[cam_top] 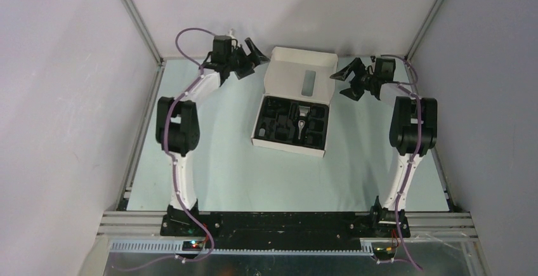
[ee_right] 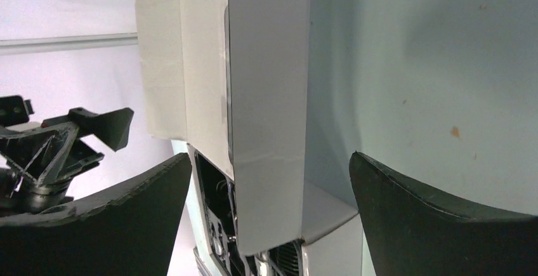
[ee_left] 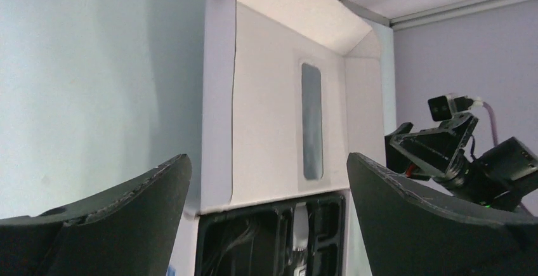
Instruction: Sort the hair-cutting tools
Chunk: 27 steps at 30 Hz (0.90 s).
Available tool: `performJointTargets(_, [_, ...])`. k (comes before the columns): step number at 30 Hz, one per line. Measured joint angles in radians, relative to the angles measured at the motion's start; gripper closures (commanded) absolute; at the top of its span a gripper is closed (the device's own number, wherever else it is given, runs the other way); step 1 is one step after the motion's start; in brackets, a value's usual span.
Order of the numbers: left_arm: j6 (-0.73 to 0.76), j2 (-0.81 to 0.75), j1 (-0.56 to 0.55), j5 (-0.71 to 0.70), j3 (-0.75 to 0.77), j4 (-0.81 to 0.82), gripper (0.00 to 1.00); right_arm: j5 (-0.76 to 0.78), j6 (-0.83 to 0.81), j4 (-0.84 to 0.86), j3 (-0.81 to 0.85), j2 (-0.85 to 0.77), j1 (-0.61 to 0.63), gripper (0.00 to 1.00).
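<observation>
Along the near edge of the table [cam_top: 254,181] sit the two arm bases, and both arms reach away toward the far edge. Past them, mid-worktop and a little toward the far side, lies the white box [cam_top: 285,147] with its black moulded tray [cam_top: 274,120] facing up. The hair-cutting tools are nested in its compartments. The electric hair clipper [cam_top: 302,120] lies in the central slot with its silver head showing, and dark comb attachments [cam_top: 316,127] fill pockets around it. The moulding is probably why nothing slides or overlaps: each piece has its own recess. I cannot pick out the cord or the brush among the black shapes.

Beyond the tray the lid [cam_top: 298,73] is folded back toward the far edge with its small window uppermost, which leaves the tray open to a reach from above. Close to the far edge, flanking that lid, hang the left gripper [cam_top: 252,60] and the right gripper [cam_top: 344,84]. Each is just beside a lid edge without touching it, jaws spread wide and holding nothing. Each wrist camera sees the other gripper across the lid, and the arms are closing in on the lid's sides rather than engaged with any tool.
</observation>
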Motion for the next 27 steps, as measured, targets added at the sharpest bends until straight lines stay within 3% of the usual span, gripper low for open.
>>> performJointTargets(3, [-0.035,0.135,0.0,0.052,0.134,0.007,0.0,-0.005,0.008,-0.003,0.051,0.044,-0.001,0.01])
performJointTargets(11, [-0.16,0.288,0.0,0.146,0.246,0.063,0.0,-0.028,0.032,-0.018,0.179,0.136,0.004,0.01])
performJointTargets(22, [-0.246,0.333,-0.006,0.24,0.256,0.156,0.0,-0.077,0.016,-0.072,0.275,0.194,0.058,0.01])
performJointTargets(27, [-0.224,0.267,-0.007,0.247,0.163,0.192,0.0,-0.09,-0.026,-0.106,0.276,0.183,0.069,0.01])
